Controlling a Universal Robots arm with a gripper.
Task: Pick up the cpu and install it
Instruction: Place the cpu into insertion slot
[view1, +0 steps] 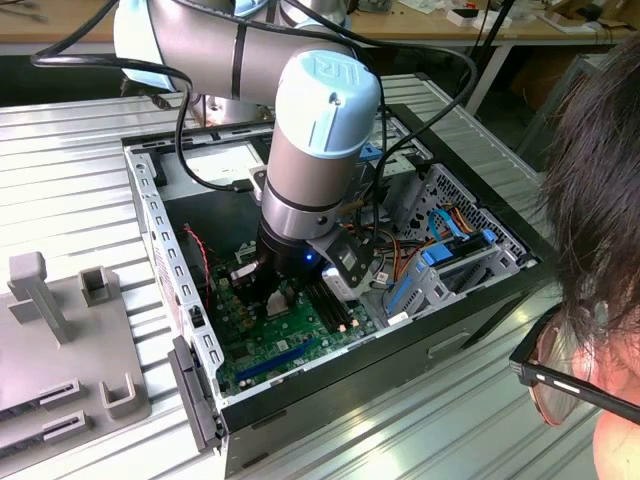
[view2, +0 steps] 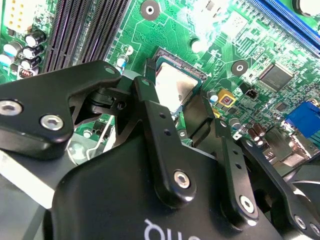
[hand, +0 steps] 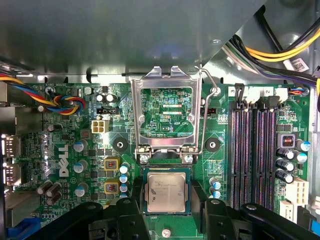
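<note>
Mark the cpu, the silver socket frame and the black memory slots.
cpu (hand: 166, 192), first wrist view, middle of its grey metal top.
socket frame (hand: 134, 117), first wrist view, one side rail of the raised frame.
memory slots (hand: 246, 160), first wrist view, midway along one black slot.

Ribbed, pale metal table (view1: 60, 160) carrying the whole setup, slats running across its surface. Resting directly on it: open black computer case (view1: 330, 385), lying on its side with the opening upward. Just beside the case, toward the exterior view's left, grey fixture block (view1: 40, 370) with upright posts and slots.
</note>
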